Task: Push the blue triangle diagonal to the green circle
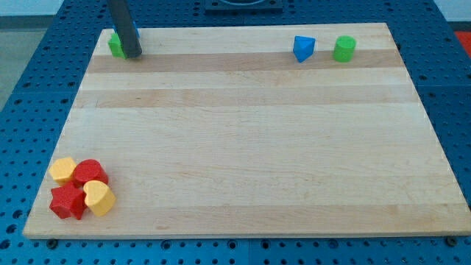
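The blue triangle (303, 48) lies near the board's top edge, right of centre. The green circle (344, 48) stands just to its right, a small gap between them. My tip (133, 54) is at the board's top left corner, far to the left of both. It touches or hides part of a green block (115, 46), whose shape I cannot make out. A bit of blue shows behind the rod at its right side.
At the board's bottom left sits a tight cluster: a yellow block (62, 171), a red round block (91, 173), a red star (67, 202) and a yellow heart (98, 197). The wooden board (250, 147) lies on a blue perforated table.
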Robot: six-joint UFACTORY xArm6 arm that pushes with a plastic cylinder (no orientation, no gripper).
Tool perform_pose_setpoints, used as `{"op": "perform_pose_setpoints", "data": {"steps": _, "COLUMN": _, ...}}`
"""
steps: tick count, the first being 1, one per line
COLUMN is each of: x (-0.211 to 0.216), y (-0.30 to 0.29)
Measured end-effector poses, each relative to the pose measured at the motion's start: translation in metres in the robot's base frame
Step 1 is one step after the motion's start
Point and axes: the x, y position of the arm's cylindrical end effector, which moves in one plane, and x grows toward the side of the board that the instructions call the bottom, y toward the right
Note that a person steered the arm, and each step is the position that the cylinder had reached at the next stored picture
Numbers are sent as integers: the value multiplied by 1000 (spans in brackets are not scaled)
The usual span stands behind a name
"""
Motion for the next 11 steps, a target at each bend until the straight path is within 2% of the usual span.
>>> {"op": "perform_pose_setpoints", "data": {"steps": 1, "x": 6, "y": 12}}
{"op": "perform_pose_setpoints", "data": {"steps": 2, "x": 6, "y": 58}}
{"op": "perform_pose_setpoints", "data": {"steps": 3, "x": 4, "y": 133}}
{"op": "perform_pose_setpoints", "data": {"steps": 5, "x": -60, "y": 238}}
{"op": "perform_pose_setpoints", "data": {"steps": 7, "x": -60, "y": 383}}
{"op": "perform_pose_setpoints", "data": {"steps": 8, "x": -26, "y": 411}}
{"op": "perform_pose_setpoints", "data": {"steps": 9, "x": 5, "y": 411}}
{"op": "perform_pose_setpoints", "data": {"steps": 11, "x": 11, "y": 387}}
